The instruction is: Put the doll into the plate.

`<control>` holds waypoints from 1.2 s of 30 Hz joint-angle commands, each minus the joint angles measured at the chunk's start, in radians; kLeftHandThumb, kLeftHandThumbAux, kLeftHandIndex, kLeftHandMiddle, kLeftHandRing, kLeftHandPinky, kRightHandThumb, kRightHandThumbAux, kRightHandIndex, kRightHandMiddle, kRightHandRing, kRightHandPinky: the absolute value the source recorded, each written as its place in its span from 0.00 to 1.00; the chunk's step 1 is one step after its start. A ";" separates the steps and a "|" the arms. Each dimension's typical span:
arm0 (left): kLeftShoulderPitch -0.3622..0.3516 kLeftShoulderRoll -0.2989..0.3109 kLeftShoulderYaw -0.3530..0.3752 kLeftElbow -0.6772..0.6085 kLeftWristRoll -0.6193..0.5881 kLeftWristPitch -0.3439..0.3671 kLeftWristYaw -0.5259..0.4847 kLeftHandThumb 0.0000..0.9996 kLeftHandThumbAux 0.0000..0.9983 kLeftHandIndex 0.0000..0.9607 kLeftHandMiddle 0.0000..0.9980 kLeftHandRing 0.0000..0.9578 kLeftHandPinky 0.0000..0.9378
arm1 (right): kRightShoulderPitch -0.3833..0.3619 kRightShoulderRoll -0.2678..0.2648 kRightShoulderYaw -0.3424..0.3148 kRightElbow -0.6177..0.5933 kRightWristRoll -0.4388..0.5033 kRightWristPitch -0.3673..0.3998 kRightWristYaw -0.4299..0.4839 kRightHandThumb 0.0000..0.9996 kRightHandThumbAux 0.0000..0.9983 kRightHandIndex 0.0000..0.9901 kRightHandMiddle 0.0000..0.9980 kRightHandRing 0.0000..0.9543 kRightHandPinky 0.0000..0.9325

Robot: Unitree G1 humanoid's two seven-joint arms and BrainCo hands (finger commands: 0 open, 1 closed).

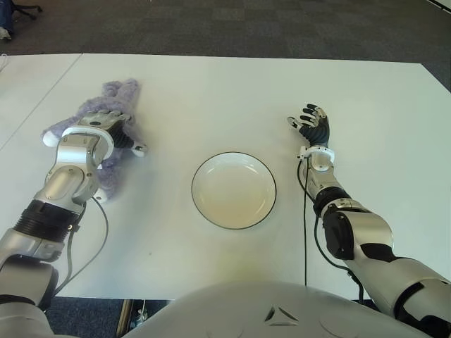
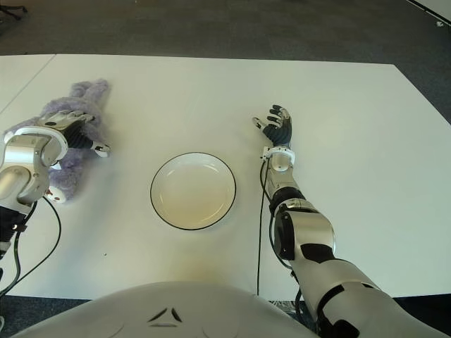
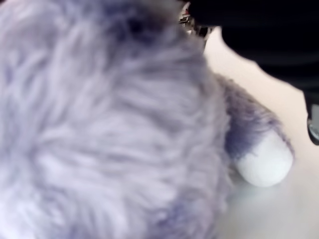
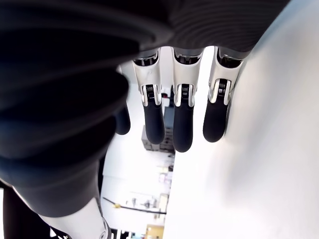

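A fluffy lilac doll (image 1: 120,95) lies on the white table (image 1: 211,91) at the far left, its length running away from me. My left hand (image 1: 121,134) is down on the doll's middle, and in the left wrist view the doll's fur (image 3: 99,124) fills almost everything, with one white-tipped paw (image 3: 264,162) showing. The round white plate (image 1: 234,190) with a dark rim sits empty at the table's centre, to the right of the doll. My right hand (image 1: 310,121) shows to the right of the plate with its fingers (image 4: 182,124) straight, holding nothing.
A black cable (image 1: 99,239) trails from my left forearm over the table's near left part, and another cable (image 1: 305,232) runs along my right forearm. Dark carpet (image 1: 246,28) lies beyond the table's far edge.
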 commanded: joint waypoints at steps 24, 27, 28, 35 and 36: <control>0.062 0.089 -0.018 0.093 -0.151 -0.233 -0.064 0.60 0.42 0.00 0.00 0.09 0.25 | 0.172 0.025 0.026 0.105 -0.014 0.103 -0.042 0.17 0.86 0.20 0.24 0.27 0.29; 0.058 0.092 -0.021 0.108 -0.152 -0.251 -0.064 0.61 0.41 0.00 0.00 0.13 0.31 | 0.173 0.024 0.029 0.106 -0.015 0.103 -0.044 0.17 0.86 0.20 0.24 0.27 0.28; 0.058 0.092 -0.021 0.110 -0.152 -0.254 -0.064 0.61 0.41 0.00 0.00 0.13 0.32 | 0.173 0.023 0.030 0.106 -0.015 0.103 -0.044 0.17 0.86 0.20 0.23 0.27 0.28; 0.063 0.088 -0.010 0.128 -0.146 -0.280 -0.012 0.58 0.42 0.04 0.05 0.21 0.37 | 0.173 0.023 0.026 0.105 -0.011 0.101 -0.041 0.18 0.85 0.21 0.23 0.26 0.27; 0.064 0.087 -0.007 0.130 -0.146 -0.282 -0.004 0.59 0.42 0.11 0.11 0.27 0.42 | 0.173 0.023 0.026 0.105 -0.010 0.102 -0.040 0.18 0.85 0.21 0.23 0.26 0.28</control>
